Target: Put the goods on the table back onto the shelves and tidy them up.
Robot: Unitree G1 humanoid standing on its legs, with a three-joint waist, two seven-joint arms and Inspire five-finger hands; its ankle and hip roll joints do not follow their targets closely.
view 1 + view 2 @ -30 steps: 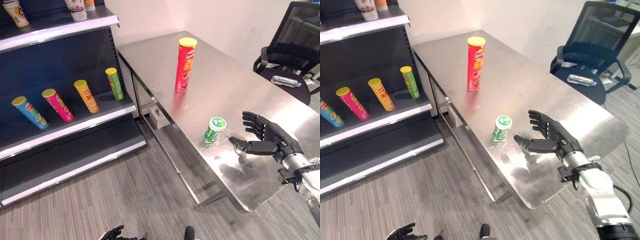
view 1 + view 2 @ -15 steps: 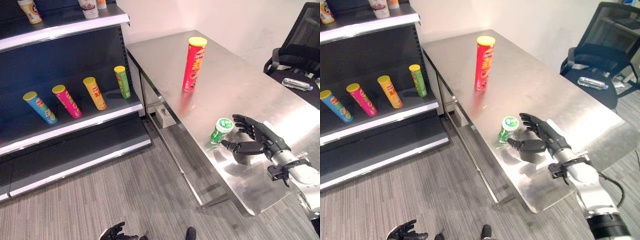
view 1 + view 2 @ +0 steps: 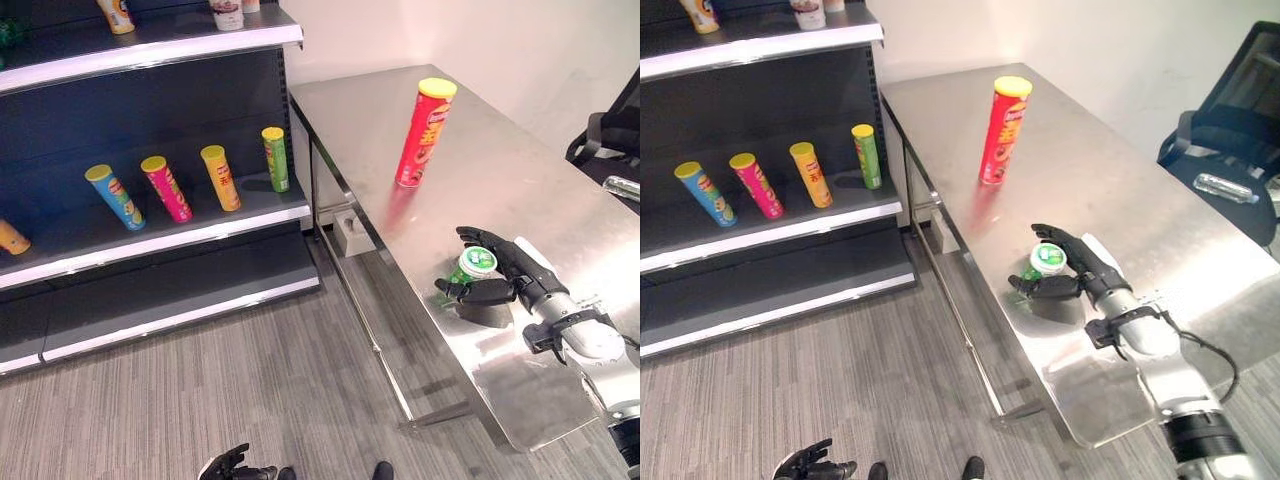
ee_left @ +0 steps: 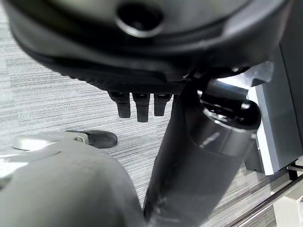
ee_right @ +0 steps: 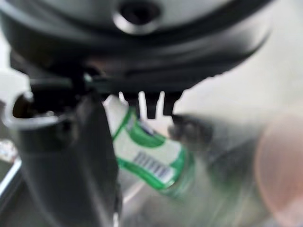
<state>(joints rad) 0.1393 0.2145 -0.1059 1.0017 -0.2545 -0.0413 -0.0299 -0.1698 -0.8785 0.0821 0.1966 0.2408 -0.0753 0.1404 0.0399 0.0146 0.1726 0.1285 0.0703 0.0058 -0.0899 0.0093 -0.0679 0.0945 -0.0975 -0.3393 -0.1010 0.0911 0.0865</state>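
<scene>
A: Where is the tub (image 3: 474, 268) relative to the right hand (image 3: 508, 275)?

B: Between thumb and fingers. It stands upright near the surface's (image 3: 500, 170) front edge, long axis vertical. The thumb lies at its 6 o'clock side and the fingers arch round its 1 o'clock side. In the right wrist view the tub (image 5: 150, 152) sits just past the palm, leaning slightly.

A: Is it gripped?

B: The fingers curl round it but the hand is only starting to close on the tub, and it has not left the surface.

A: And the other arm?

B: The left hand (image 3: 232, 466) hangs low by the floor at 7 o'clock of the head view, fingers relaxed and holding nothing. The right is far nearer, so this pick falls to it.

A: What else is on the surface?

B: One red can (image 3: 424, 132), upright, well apart at 11 o'clock from the tub. So two goods to return: one tub, one can.

A: And the shelf (image 3: 190, 232)?

B: Five cans stand in a row on the middle board: orange, blue (image 3: 113, 196), pink (image 3: 166, 188), yellow (image 3: 220, 177), green (image 3: 275, 159). The shelf lies at about 10 o'clock from the tub, so the carry would go that way.
</scene>
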